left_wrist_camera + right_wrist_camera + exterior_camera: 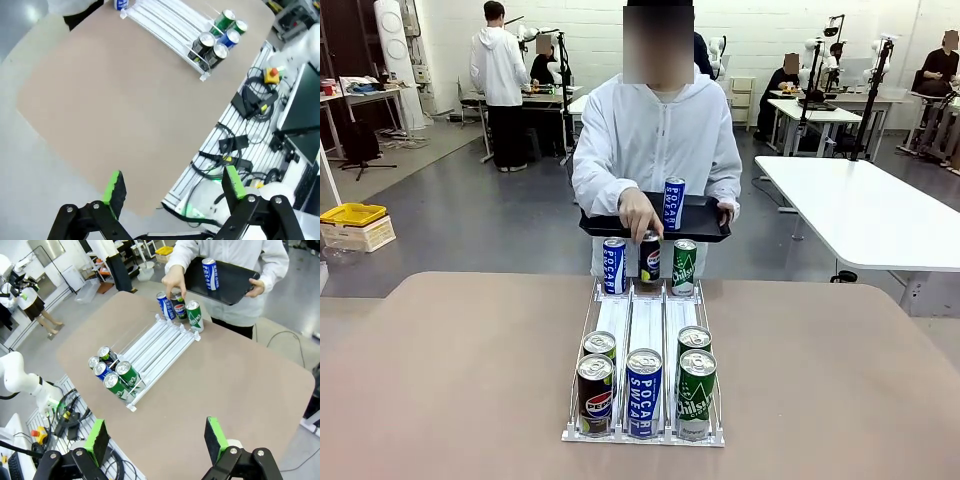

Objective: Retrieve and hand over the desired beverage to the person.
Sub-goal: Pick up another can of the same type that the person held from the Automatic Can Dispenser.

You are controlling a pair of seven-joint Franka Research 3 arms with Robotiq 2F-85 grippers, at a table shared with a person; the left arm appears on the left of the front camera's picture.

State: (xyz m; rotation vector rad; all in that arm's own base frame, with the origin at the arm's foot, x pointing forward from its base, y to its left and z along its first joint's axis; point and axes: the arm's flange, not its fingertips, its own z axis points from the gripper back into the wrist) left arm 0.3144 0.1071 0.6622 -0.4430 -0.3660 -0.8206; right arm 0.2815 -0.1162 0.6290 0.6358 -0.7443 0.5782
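A white three-lane rack (645, 325) lies along the middle of the tan table. Its near end holds a Pepsi can (595, 392), a blue Pocari Sweat can (644, 392) and a green Chilsung can (696, 392), with two more cans behind. Three cans stand at the far end. The person (655, 140) holds a black tray (705, 222) carrying a blue can (673, 203), and one hand (640, 215) rests on the far middle Pepsi can (649, 258). My left gripper (174, 187) hangs open over the table's edge, far from the rack (165, 25). My right gripper (156, 440) is open above the table, short of the rack (160, 347).
Cables and power units (240, 145) lie on a slatted shelf beside the table, with a red stop button (272, 75). A white table (860, 210) stands at the right and a yellow bin (355, 215) on the floor at the left. Broad bare tabletop flanks the rack.
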